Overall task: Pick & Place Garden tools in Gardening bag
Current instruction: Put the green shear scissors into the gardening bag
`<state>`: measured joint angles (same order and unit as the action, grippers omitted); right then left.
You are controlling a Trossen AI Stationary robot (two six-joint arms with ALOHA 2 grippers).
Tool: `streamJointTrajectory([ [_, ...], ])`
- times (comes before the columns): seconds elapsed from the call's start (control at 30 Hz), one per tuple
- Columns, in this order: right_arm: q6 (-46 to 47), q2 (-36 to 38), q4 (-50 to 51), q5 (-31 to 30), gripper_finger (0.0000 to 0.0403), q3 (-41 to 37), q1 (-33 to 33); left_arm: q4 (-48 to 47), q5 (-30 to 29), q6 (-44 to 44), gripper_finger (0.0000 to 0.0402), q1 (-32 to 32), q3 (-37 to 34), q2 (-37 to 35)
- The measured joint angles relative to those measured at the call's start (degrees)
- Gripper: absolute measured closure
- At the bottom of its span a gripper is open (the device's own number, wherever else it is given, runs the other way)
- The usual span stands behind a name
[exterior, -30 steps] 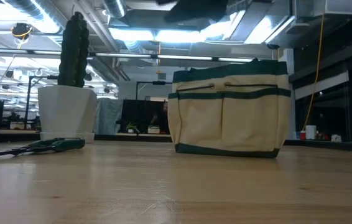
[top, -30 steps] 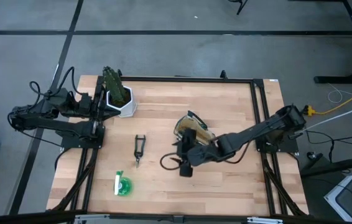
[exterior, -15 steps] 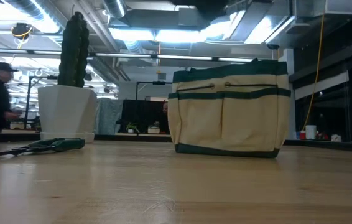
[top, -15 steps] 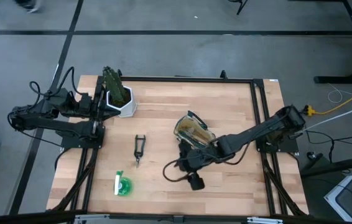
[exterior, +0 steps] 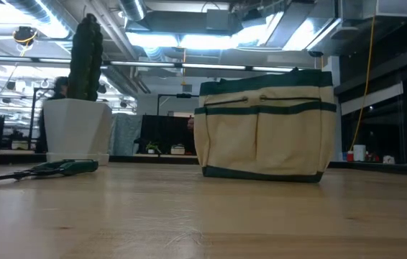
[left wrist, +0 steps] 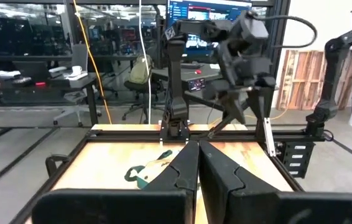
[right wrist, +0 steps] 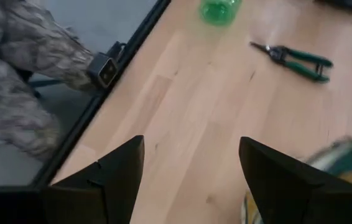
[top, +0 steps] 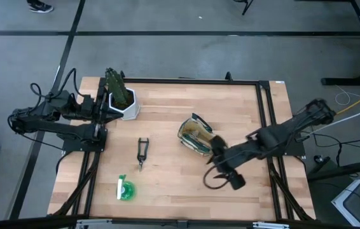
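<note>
Roughly midway by my read: right claw sits just beside the gardening bag, fingers spread and empty. Pruning shears and green round item lie well apart from it on the worktop, unbagged; left claw is parked, fingers pressed together.

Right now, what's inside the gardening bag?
From above, the gardening bag is open-topped, with something brownish in its shadowed interior; I can't tell which tools. The low view shows only its closed side. The right pincer hangs beside it, open, empty.
</note>
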<state>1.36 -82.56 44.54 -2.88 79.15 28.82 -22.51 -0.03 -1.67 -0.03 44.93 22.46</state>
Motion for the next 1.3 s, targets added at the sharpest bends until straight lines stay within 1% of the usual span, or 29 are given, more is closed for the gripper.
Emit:
streamJointTrajectory([
  [0.13, 3.0, 3.9, 2.4, -1.3, 0.0138, 0.0, 0.3, 0.4, 0.0, -0.7, 0.0395, 0.0, 0.0, 0.0],
  [0.33, 3.7, 6.0, 4.7, -3.2, 0.0138, 0.0, 3.0, 1.0, 0.0, -2.6, 0.0395, 0.0, 0.0, 0.0],
  [0.47, 3.5, 7.2, 2.0, -6.0, 0.0138, -2.7, 4.4, 1.0, -0.3, -2.9, 0.0395, 0.0, 0.0, 0.0],
  [0.6, 3.4, 8.8, -2.7, -6.4, 0.0138, -7.9, 4.2, 1.1, -2.3, -5.0, 0.0384, 0.0, 0.0, 1.6],
  [0.7, 3.8, 10.1, -7.0, -6.4, 0.0138, -11.6, 3.0, 1.0, -5.2, -3.5, 0.0365, 0.0, 0.0, 4.0],
  [0.8, 4.6, 11.6, -10.2, -6.1, 0.0138, -14.9, 2.1, 0.8, -7.3, -2.3, 0.0337, 0.0, 0.0, 6.9],
  [0.9, 5.7, 13.2, -12.5, -6.1, 0.0138, -17.6, 1.5, -0.6, -7.4, -2.5, 0.0305, 0.0, 0.0, 9.8],
  [1.0, 6.7, 14.8, -13.8, -6.1, 0.0138, -20.1, 1.0, -2.0, -7.4, -4.7, 0.0273, -0.4, 0.0, 13.4],
  [1.2, 7.9, 17.4, -16.3, -6.1, 0.0138, -24.2, 0.4, -2.7, -7.6, -8.1, 0.0218, -4.2, 0.1, 22.6],
  [1.3, 8.1, 17.5, -17.1, -6.1, 0.0138, -25.2, 0.4, -4.4, -7.8, -8.7, 0.0197, -6.4, 2.0, 27.6],
])
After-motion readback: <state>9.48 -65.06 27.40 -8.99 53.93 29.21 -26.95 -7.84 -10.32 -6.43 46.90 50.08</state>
